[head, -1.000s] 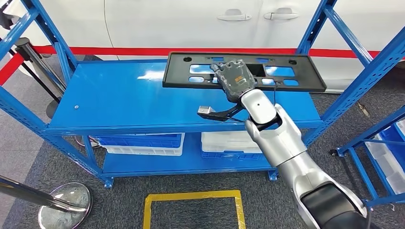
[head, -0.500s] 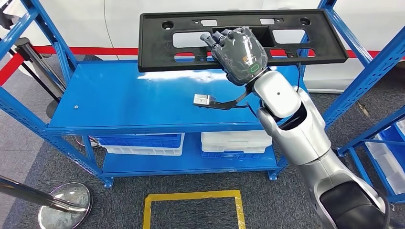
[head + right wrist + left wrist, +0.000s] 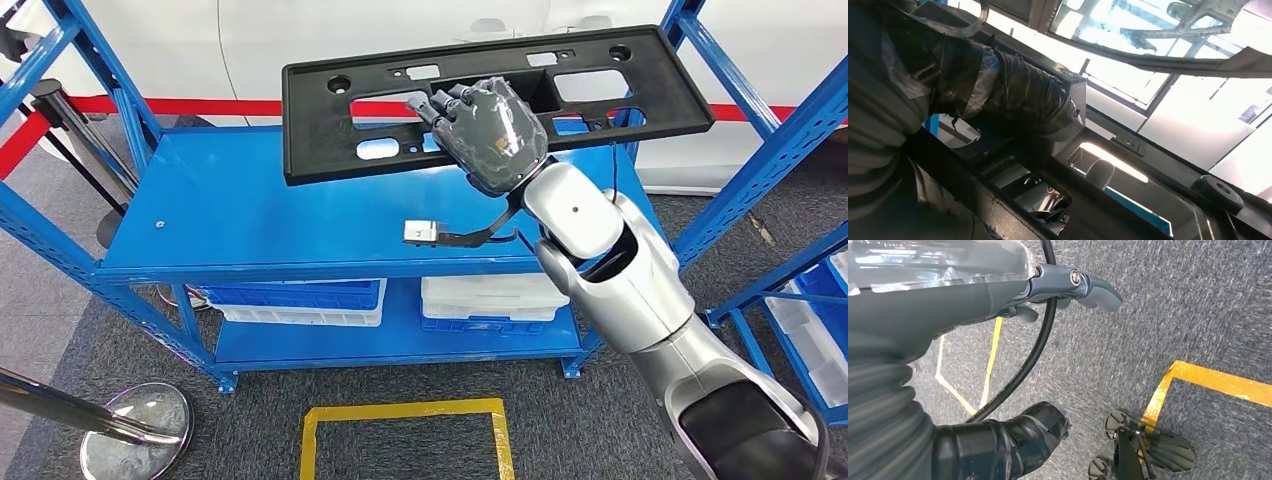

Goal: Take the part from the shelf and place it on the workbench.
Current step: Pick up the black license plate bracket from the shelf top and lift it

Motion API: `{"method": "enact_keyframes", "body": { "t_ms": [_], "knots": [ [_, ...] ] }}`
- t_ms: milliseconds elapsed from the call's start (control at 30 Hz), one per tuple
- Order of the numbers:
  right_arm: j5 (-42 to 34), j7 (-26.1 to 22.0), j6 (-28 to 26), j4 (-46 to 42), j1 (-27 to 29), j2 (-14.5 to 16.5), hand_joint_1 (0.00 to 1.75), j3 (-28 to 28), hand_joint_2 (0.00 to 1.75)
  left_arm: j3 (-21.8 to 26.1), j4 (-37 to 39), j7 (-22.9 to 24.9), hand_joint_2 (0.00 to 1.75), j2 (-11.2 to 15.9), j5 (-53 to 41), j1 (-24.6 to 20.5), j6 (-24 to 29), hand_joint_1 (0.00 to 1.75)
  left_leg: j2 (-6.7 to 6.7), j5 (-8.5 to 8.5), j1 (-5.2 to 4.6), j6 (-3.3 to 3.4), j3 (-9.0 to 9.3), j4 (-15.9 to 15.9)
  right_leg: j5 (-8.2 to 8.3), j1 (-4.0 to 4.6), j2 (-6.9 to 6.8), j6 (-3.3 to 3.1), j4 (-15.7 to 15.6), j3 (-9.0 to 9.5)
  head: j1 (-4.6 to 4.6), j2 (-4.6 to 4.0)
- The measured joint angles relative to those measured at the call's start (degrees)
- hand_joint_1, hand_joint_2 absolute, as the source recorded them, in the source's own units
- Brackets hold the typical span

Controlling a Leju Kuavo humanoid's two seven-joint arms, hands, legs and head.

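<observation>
Now the right hand (image 3: 492, 135) holds the black part (image 3: 330, 120) tilted above the blue shelf (image 3: 250, 210), fingers (image 3: 445, 103) clamped through its central opening.

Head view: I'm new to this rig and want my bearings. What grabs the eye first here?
A long black plastic panel with cut-out holes, held up in the air above the blue shelf by the right hand, which grips it near its middle. Behind it stands a white car with a red barrier belt in front of it. On the grey carpet below lies a yellow tape square.
</observation>
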Motion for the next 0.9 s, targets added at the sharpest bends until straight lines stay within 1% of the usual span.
{"method": "enact_keyframes", "body": {
  "t_ms": [133,300,400,600,700,833,867,900],
  "knots": [
    [-0.68,-0.03,-0.01,0.0,-0.01,-0.28,1.75,0.14,1.75,0.34,0.0,-0.61,1.75,-0.07,0.87,-0.05,-0.79,0.0,0.0,0.0,0.0,0.0,0.0,-0.01,0.0,0.0,0.0,0.0,0.0,0.0,0.0,0.0],
    [-2.65,-1.74,0.04,0.0,-0.23,-0.9,1.75,0.72,1.75,0.78,0.0,-0.3,1.75,-0.09,0.58,-0.08,-0.52,0.0,0.0,0.0,0.0,0.0,0.0,0.0,0.0,0.0,0.0,0.0,0.0,0.01,0.0,0.0],
    [-3.71,-1.77,0.1,0.01,-0.33,-1.37,1.75,1.07,1.75,1.29,0.0,-0.62,1.75,-0.09,0.13,-0.09,-0.24,0.0,-0.01,-0.01,-0.1,0.02,0.0,0.03,0.01,-0.03,0.0,0.01,-0.02,0.02,0.0,0.0],
    [-4.37,-1.62,0.04,0.17,-0.22,-1.83,1.75,1.6,1.75,1.46,0.0,-1.12,1.75,-0.09,-0.52,-0.1,0.07,0.0,-0.02,-0.15,-0.28,0.22,-0.02,0.14,-0.02,-0.29,0.0,0.08,-0.04,0.03,0.0,0.0],
    [-4.78,-1.62,-0.02,0.56,-0.1,-1.83,1.75,1.75,1.75,1.49,-0.01,-0.75,1.75,-0.09,-0.96,-0.11,0.13,0.0,-0.04,-0.31,-0.41,0.48,-0.06,0.3,-0.09,-0.53,-0.01,0.35,-0.05,0.08,0.0,0.0],
    [-5.33,-1.66,-0.17,1.37,-0.01,-1.83,1.75,1.87,1.75,1.59,-0.02,-0.11,1.75,-0.09,-1.39,-0.12,0.21,0.0,-0.05,-0.43,-0.6,1.06,-0.09,0.39,-0.07,-0.69,0.0,0.96,-0.22,0.21,0.0,0.0],
    [-5.44,-1.66,-0.19,1.58,0.0,-1.84,1.75,1.87,1.75,1.62,-0.02,-0.02,1.75,-0.1,-1.46,-0.13,0.21,0.0,0.03,-0.21,-0.48,1.32,0.11,0.07,-0.28,-0.7,-0.01,1.14,-0.06,0.22,0.0,0.0],
    [-5.54,-1.67,-0.19,1.81,-0.01,-1.87,1.75,1.87,1.75,1.66,-0.02,0.05,1.75,-0.13,-1.51,-0.15,0.22,0.0,0.12,0.06,-0.34,1.59,0.33,-0.34,-0.96,-0.66,-0.04,1.24,0.62,0.01,0.02,0.0]
  ]
}}
